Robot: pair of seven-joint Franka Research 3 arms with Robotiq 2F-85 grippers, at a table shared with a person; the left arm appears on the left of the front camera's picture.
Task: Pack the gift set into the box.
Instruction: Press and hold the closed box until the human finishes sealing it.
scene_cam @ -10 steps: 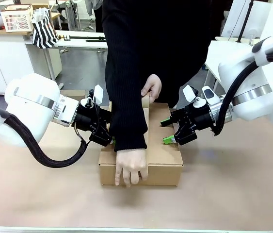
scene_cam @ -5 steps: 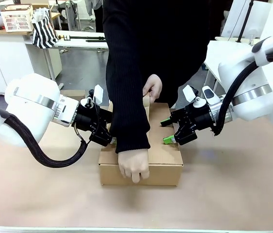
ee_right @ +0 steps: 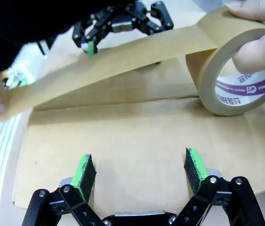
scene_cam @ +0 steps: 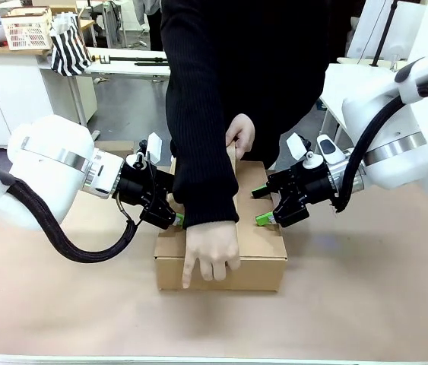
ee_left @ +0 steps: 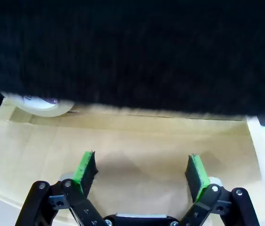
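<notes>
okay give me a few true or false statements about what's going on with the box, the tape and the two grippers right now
1. The box has its top flaps closed. True.
2. The person's hand holds a roll of brown tape at the box's far end. True.
3. The right gripper is clamped on the tape roll. False: it is open, over the box top beside the strip of tape.
4. The left gripper is shut. False: its green pads stand wide apart over the cardboard.
5. The person's other hand presses at the box's near edge. True.
</notes>
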